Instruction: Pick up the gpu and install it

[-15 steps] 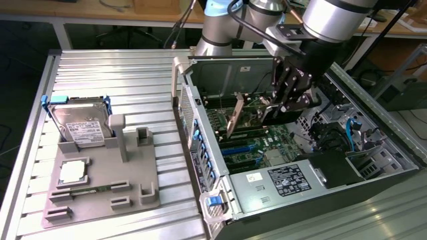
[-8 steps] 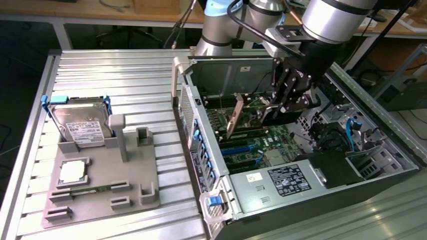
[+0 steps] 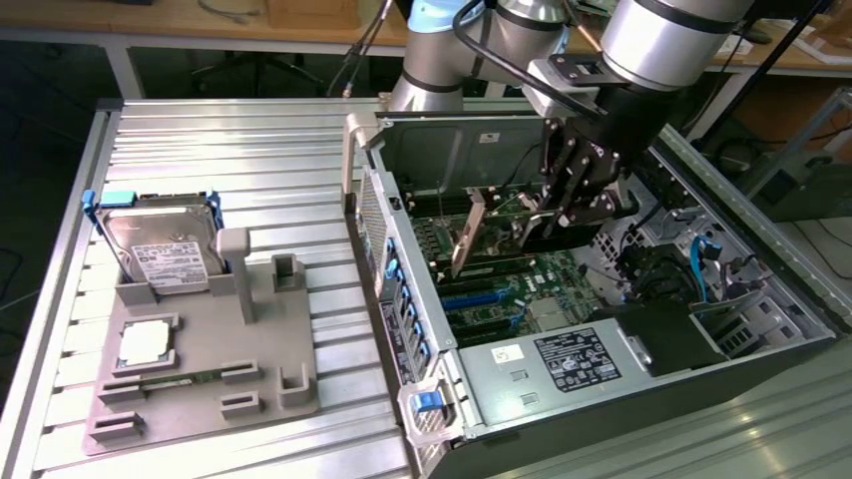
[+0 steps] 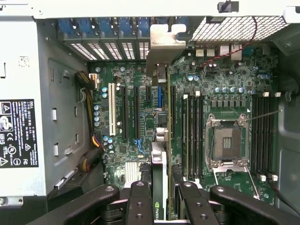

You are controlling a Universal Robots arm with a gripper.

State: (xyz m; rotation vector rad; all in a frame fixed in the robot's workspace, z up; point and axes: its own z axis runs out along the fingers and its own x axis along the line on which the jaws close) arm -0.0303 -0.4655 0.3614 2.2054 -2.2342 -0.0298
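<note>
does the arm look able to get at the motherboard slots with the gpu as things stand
Probably yes: the case side is open, the gripper holds the gpu inside it above the motherboard, and nothing seems to lie between the card and the slots.

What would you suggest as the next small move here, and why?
Probably ease the gpu straight down: the gripper holds it edge-down above the motherboard, seemingly not yet seated, with its bracket near the rear slots.
</note>
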